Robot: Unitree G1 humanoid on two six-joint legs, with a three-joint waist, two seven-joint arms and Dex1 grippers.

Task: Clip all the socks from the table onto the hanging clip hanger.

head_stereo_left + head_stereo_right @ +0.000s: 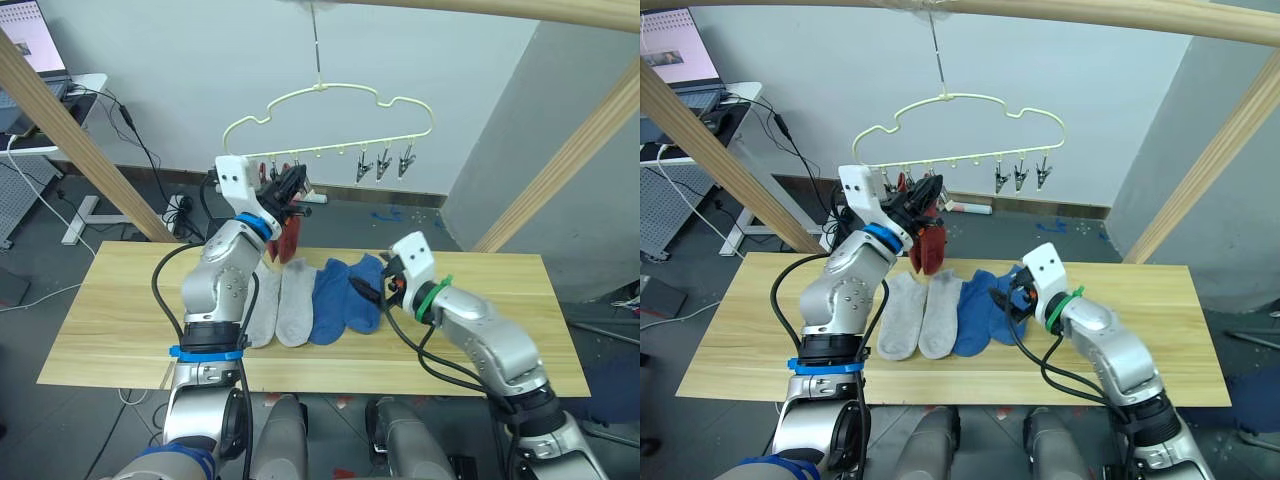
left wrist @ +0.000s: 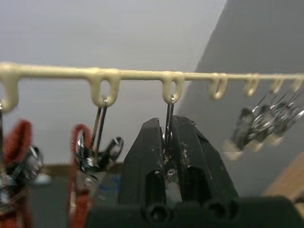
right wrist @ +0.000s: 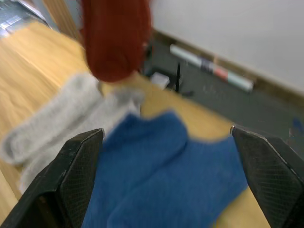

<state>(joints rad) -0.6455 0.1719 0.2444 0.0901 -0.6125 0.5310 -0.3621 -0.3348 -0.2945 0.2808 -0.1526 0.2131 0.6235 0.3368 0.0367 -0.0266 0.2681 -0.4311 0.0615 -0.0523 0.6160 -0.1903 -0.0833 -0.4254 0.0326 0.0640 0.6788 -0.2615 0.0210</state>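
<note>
The pale-yellow clip hanger (image 1: 330, 105) hangs from a wooden bar above the table (image 1: 120, 320). Two rust-red socks (image 1: 288, 240) hang from its left clips. My left gripper (image 1: 292, 185) is raised to the clip row and, in the left wrist view, is shut (image 2: 167, 126) on a metal clip (image 2: 168, 142) under the third loop. On the table lie two light grey socks (image 1: 280, 305) and two blue socks (image 1: 345, 295) side by side. My right gripper (image 3: 173, 175) stands wide open just above the blue socks (image 3: 161, 175), holding nothing.
Three free clips (image 1: 382, 165) bunch at the hanger's right end. Slanted wooden frame posts (image 1: 70, 140) rise at both back corners of the table. A desk with a laptop (image 1: 40, 45) and cables stands at the far left.
</note>
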